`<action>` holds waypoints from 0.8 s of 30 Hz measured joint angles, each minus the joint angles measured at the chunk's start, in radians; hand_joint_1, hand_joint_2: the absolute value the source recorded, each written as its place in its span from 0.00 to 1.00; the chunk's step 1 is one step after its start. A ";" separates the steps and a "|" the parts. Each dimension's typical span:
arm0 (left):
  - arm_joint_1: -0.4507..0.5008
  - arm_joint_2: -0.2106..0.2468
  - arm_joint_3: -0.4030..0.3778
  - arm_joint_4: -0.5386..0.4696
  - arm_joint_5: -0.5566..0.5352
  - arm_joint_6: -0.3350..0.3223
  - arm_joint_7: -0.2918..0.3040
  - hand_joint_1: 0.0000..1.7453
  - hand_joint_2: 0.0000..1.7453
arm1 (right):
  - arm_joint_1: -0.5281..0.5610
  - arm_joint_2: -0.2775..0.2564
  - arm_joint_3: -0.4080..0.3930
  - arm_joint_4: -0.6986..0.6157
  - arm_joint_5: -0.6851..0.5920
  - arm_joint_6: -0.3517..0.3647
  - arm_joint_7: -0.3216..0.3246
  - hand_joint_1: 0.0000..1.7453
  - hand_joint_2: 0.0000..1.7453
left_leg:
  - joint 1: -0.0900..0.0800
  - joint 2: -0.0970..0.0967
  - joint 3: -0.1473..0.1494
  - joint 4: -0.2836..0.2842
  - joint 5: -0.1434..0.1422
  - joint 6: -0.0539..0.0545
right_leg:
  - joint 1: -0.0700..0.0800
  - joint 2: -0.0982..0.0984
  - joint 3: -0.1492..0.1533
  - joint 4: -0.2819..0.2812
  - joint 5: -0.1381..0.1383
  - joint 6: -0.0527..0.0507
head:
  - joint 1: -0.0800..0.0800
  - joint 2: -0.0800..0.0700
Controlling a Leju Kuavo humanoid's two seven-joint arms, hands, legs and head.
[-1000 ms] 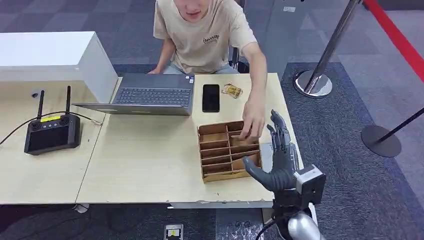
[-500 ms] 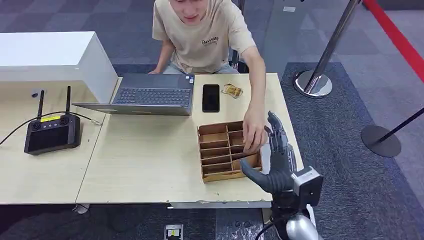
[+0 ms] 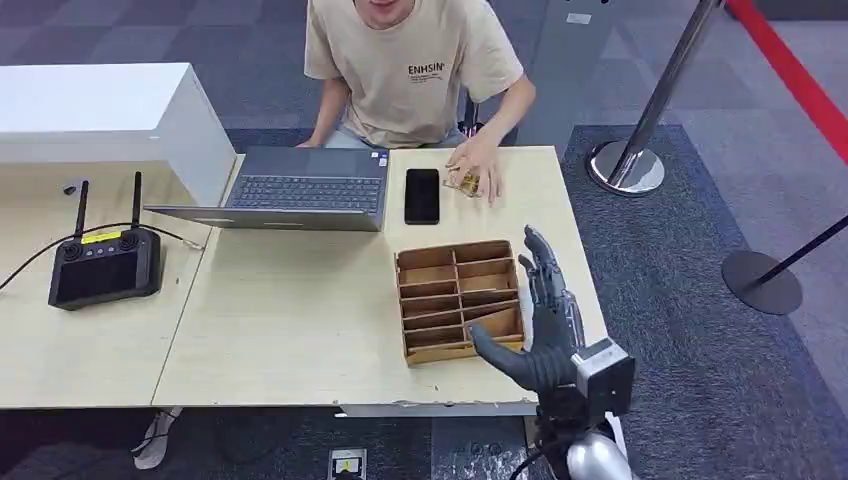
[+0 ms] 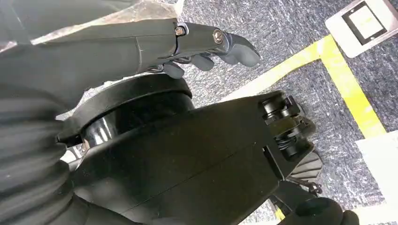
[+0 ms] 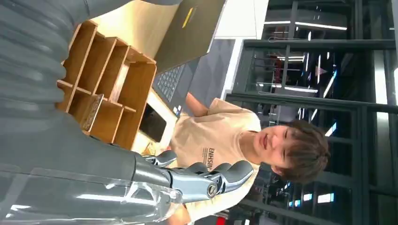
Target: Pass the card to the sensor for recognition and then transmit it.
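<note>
A wooden divider box [image 3: 402, 305] stands on the table near its right end. A thin card [image 3: 492, 314] leans slantwise in the box's near right compartment, and the right wrist view shows this card [image 5: 92, 111] inside the box [image 5: 141, 89]. My right hand [image 3: 548, 322] hovers at the box's near right corner with fingers spread upward and the thumb reaching over the card's compartment, holding nothing; its fingers [image 5: 206, 180] are apart. My left hand [image 4: 206, 47] hangs over the carpet with loosely bent fingers and nothing in them.
A person in a beige shirt [image 3: 415, 75] sits across the table, one hand on a small gold-coloured packet [image 3: 465, 180]. A black phone [image 3: 422, 195], an open laptop [image 3: 300, 190], a black remote controller [image 3: 103, 265] and a white cabinet [image 3: 100, 110] are nearby. Stanchion bases [image 3: 627, 168] stand on the right.
The person's hand has left the wooden box and gone back to the small gold-coloured packet near the far edge. My right hand has edged slightly toward the box.
</note>
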 joint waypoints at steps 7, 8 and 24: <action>-0.001 0.001 0.000 0.000 -0.014 -0.004 0.008 0.00 1.00 | -0.017 0.009 0.010 0.000 -0.007 0.012 0.010 0.00 1.00 | 0.000 0.000 0.000 0.000 0.000 0.000 | 0.000 0.000 0.000 0.000 0.000 0.000 | 0.000 0.000; 0.000 0.001 0.000 0.000 -0.017 -0.004 0.008 0.00 1.00 | -0.023 0.011 0.012 0.000 -0.004 0.013 0.009 0.00 1.00 | 0.000 0.000 0.000 0.000 0.000 0.000 | 0.000 0.000 0.000 0.000 0.000 0.000 | 0.000 0.000; 0.005 0.002 -0.019 0.000 -0.081 0.013 0.003 0.00 1.00 | -0.218 0.010 0.109 0.057 0.354 0.185 0.186 0.00 1.00 | 0.000 0.001 0.000 0.000 0.000 0.000 | 0.000 0.002 0.000 0.000 0.000 0.000 | 0.000 0.000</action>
